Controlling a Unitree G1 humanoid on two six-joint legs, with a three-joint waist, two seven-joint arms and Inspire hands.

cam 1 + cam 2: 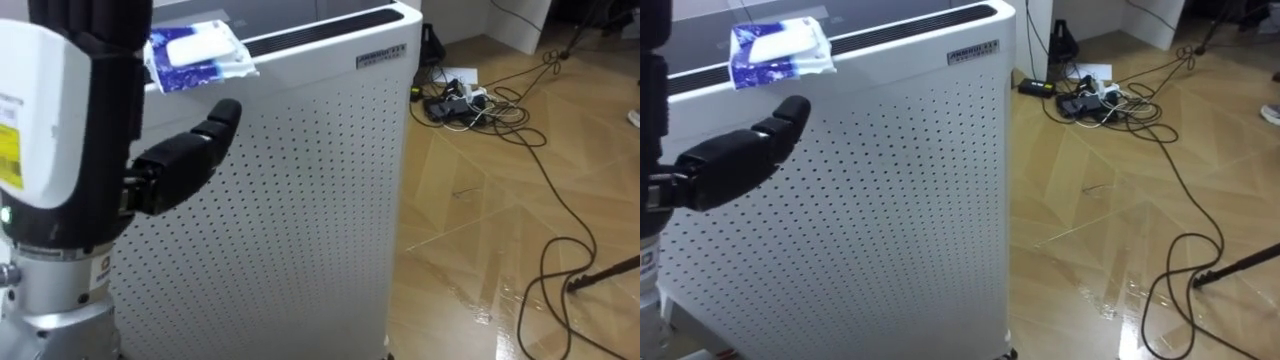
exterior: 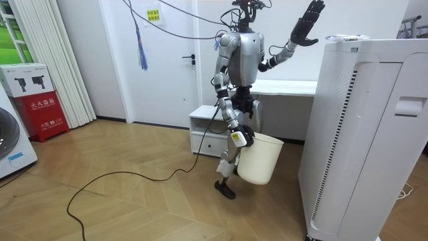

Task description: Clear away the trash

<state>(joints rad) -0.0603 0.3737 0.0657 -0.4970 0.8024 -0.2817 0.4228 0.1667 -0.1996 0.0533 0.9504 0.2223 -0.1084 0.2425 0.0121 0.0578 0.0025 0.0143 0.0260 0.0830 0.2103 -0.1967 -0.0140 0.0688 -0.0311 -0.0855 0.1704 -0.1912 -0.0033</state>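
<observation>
Status: pickup not yet made. The garbage, a blue-and-white packet (image 1: 195,50), lies on top of the white air purifier (image 1: 300,200), near its front edge. Nothing touches the packet.

We stand directly in front of the air purifier. Our left hand (image 1: 185,160) is raised beside the packet and clear of it. The room view shows the fingers straight and spread. The hand is fully open and holds nothing.

Our right hand (image 2: 241,138) hangs low at our side and grips the rim of a white bin (image 2: 259,159). The bin is off the floor and tilted.

Remaining steps, as we judge them:
1. Bring the left hand over the packet.
2. Close on it and lift it off the top.
3. Drop it into the bin.

Loose cables (image 1: 470,100) lie on the wooden floor beyond the air purifier, well apart from the work.
</observation>
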